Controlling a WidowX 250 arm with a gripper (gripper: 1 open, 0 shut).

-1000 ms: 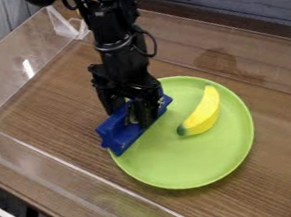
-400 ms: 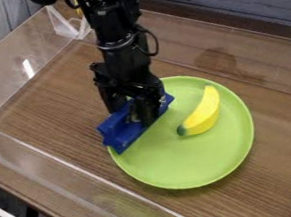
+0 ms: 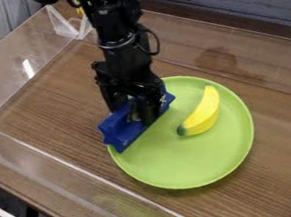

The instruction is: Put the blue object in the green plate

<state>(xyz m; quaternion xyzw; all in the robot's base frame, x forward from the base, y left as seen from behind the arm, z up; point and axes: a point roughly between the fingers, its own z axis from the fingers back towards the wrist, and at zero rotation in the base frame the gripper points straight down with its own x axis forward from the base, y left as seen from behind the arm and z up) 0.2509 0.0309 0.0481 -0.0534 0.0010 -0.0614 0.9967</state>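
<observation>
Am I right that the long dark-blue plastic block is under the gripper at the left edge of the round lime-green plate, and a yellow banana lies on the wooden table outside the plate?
Not quite. In the camera view the yellow banana lies on the round lime-green plate, not on the wooden table. The rest holds: the long dark-blue plastic block sits under the gripper at the plate's left edge.

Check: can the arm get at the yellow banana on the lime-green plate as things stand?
Probably yes. The yellow banana lies uncovered on the round lime-green plate, close beside the end effector. But the end effector sits down on the long dark-blue plastic block, so it would have to lift clear first.
</observation>
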